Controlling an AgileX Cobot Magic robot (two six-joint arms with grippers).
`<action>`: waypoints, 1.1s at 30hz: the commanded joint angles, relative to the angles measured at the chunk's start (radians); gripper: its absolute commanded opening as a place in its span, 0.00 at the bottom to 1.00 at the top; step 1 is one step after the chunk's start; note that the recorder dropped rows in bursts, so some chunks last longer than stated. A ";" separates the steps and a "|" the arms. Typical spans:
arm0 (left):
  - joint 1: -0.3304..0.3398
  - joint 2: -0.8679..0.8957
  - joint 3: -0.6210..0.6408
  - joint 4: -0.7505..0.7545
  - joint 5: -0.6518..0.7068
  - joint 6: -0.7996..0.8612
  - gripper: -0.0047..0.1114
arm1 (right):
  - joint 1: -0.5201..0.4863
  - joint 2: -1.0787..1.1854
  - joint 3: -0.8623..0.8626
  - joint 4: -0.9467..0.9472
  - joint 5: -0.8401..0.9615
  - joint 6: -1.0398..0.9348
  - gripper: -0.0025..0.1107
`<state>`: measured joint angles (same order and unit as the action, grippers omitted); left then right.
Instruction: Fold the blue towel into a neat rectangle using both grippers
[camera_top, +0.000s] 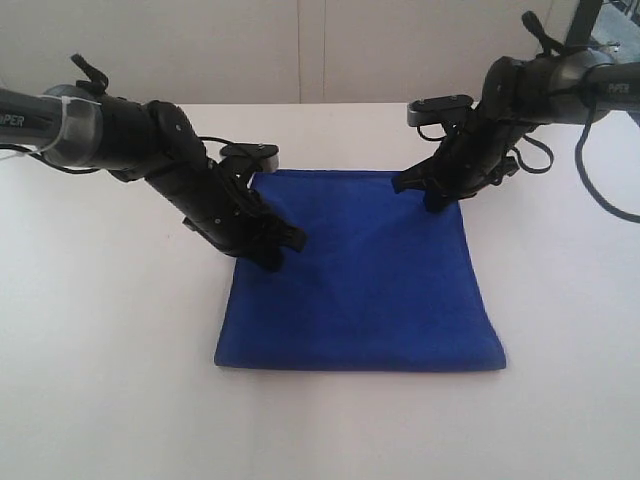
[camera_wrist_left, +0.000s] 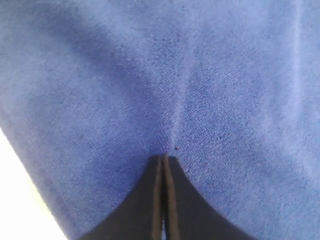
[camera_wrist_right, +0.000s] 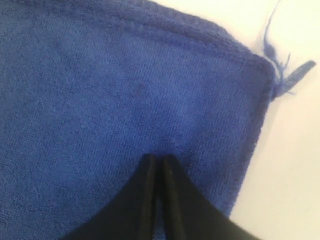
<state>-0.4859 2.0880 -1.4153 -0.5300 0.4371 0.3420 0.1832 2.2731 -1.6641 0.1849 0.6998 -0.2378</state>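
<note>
On the tabletop (camera_top: 120, 380), the left gripper (camera_wrist_left: 165, 159) has its fingers (camera_wrist_left: 145, 200) pinching a crease of the blue towel (camera_top: 370, 280). The right gripper (camera_wrist_right: 157, 157) has its fingers (camera_wrist_right: 185, 200) closed by the frayed corner (camera_wrist_right: 262, 67), grip unclear.

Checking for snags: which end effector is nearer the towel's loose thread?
Right. The right end effector rests on the towel beside the thread corner; the left end effector sits at the opposite side edge.

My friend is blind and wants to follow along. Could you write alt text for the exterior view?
A blue towel lies spread on a white table, with two black robot arms reaching down onto it. The left gripper touches the cloth near its left edge, and the right gripper touches it near the far right corner.
</note>
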 joint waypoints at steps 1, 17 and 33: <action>-0.004 -0.002 0.007 0.050 0.042 -0.032 0.04 | -0.005 0.023 0.012 -0.048 0.032 0.008 0.07; -0.004 -0.151 -0.062 0.087 0.111 -0.028 0.04 | -0.005 -0.195 0.013 -0.025 0.167 0.016 0.07; -0.005 -0.226 0.058 0.177 0.290 0.167 0.04 | -0.004 -0.551 0.364 0.005 0.171 0.105 0.07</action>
<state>-0.4859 1.8768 -1.4134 -0.3107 0.7342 0.4504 0.1814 1.8003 -1.3979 0.1821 0.9194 -0.1407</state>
